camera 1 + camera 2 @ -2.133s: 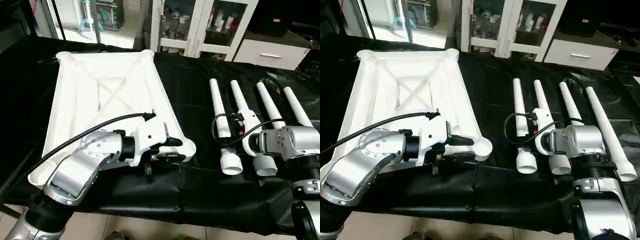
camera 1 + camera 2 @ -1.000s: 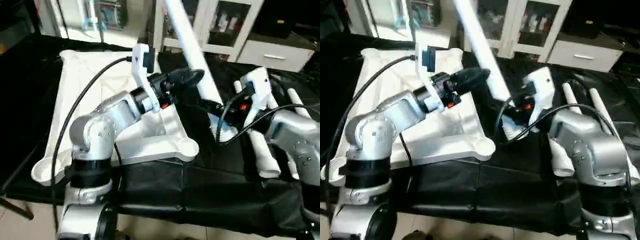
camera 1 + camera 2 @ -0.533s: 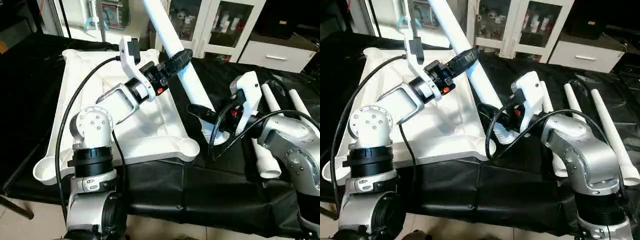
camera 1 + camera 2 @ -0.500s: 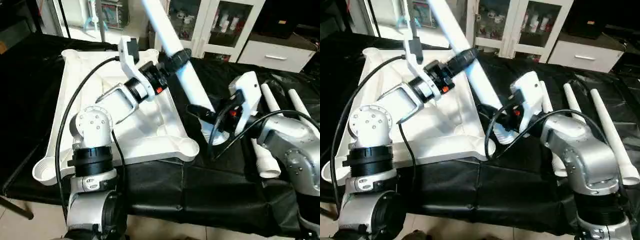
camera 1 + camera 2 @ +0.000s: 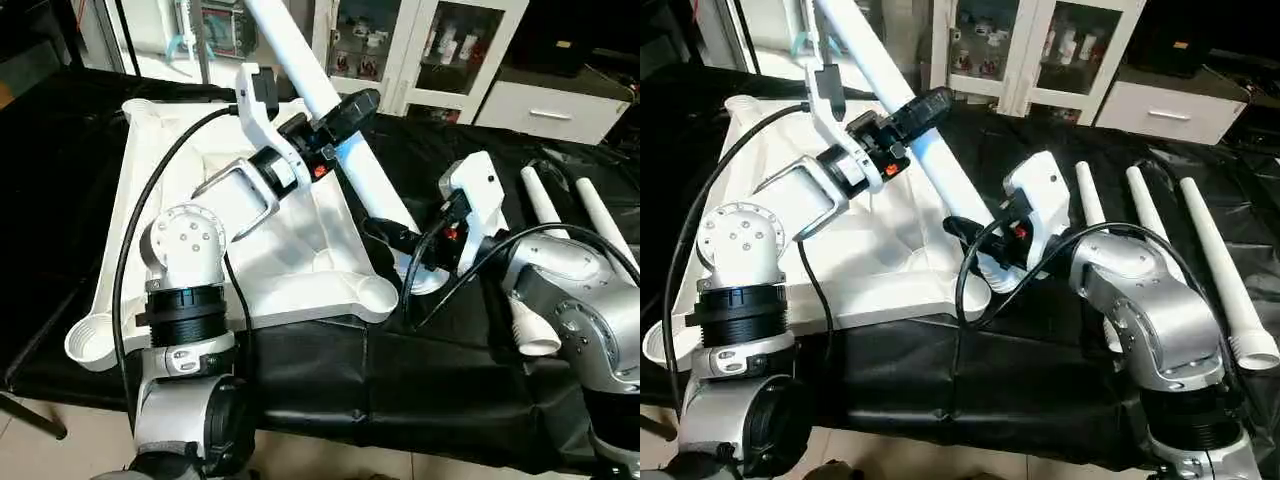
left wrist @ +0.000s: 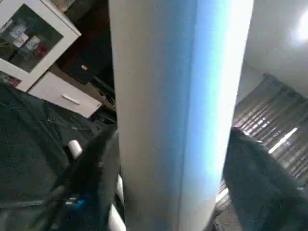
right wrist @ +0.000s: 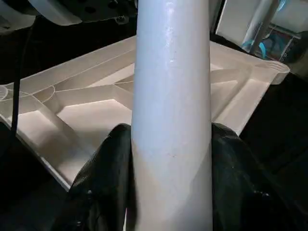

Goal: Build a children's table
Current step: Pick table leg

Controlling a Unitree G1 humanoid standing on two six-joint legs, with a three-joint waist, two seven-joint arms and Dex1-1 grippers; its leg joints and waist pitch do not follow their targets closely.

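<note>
The white tabletop (image 5: 160,200) lies upside down on the black cloth, ribs up, with round sockets at its corners. One long white leg (image 5: 370,185) slants through the air from high at the back down to its wide end, which hangs just right of the near-right corner socket (image 5: 375,293). My left gripper (image 5: 345,105) is shut on the upper part of the leg (image 6: 163,120). My right gripper (image 5: 392,236) is shut on it near the wide end, a black finger (image 7: 103,178) pressed against either side of the leg (image 7: 173,120).
Three more white legs (image 5: 1090,205) (image 5: 1145,215) (image 5: 1220,270) lie side by side on the cloth to the right, behind my right forearm. A white glass-door cabinet (image 5: 420,50) stands beyond the work table. The table's front edge (image 5: 400,450) runs close below.
Both arms have carried the leg a little to the left, bringing its wide end nearer the tabletop's near-right corner socket. The upper end has swung left too.
</note>
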